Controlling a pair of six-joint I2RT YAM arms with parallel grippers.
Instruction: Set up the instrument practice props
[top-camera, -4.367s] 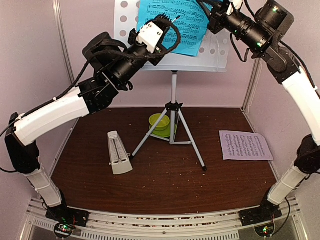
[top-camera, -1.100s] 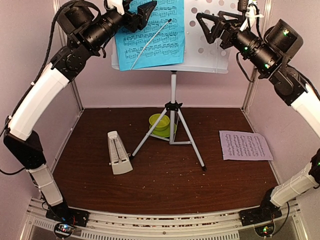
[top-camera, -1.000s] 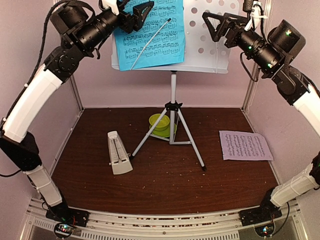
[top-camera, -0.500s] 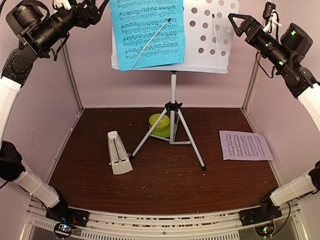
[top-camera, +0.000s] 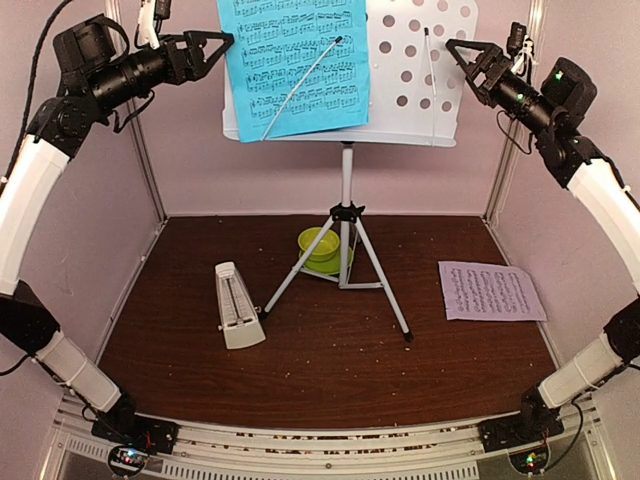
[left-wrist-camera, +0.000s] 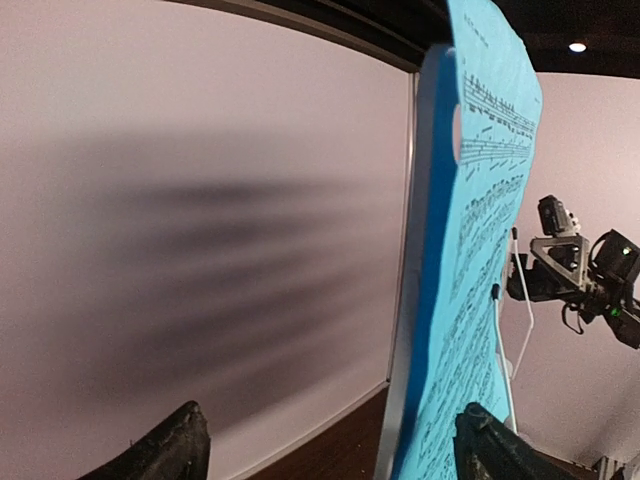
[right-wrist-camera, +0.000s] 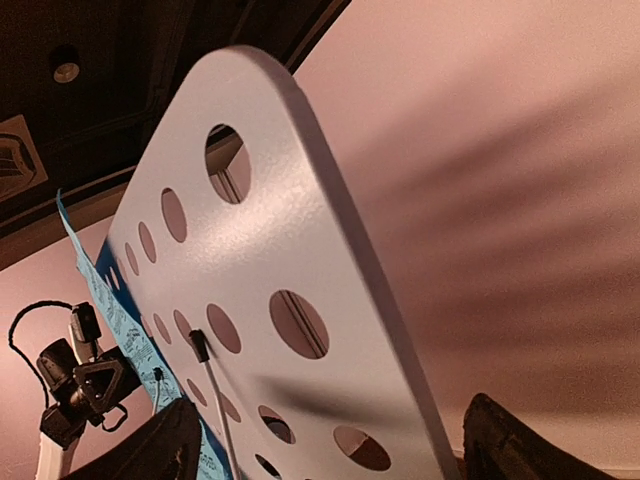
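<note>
From up here I have both arms raised high, one on either side of the music stand (top-camera: 420, 90), whose pale perforated desk sits on top of a silver tripod (top-camera: 347, 262) planted mid-worktop. The left gripper (top-camera: 212, 50) hangs just off the desk's left edge. In its wrist view the fingers (left-wrist-camera: 170, 450) sit far apart at the bottom corners with nothing between them, the desk's edge lying further off. The right gripper (top-camera: 462, 60) is up by the desk's right edge, and I cannot tell whether it touches the metal. Its fingers (right-wrist-camera: 505, 440) are also spread wide and hold nothing. The blue music sheet (top-camera: 295, 60) lies flat against the left half of the desk, a thin wire retainer (top-camera: 300, 88) running slantwise over it. The right half of the desk is bare holes, with a second wire arm standing nearly upright on it. The pale pink music sheet (top-camera: 490, 291) lies flat on the brown worktop (top-camera: 330, 370) at the right, well apart from the tripod's feet. The cream metronome (top-camera: 237, 305) is on the worktop just left of the tripod's left leg. A lime-green bowl (top-camera: 320, 245) on its saucer sits between the legs, behind the centre post.
</note>
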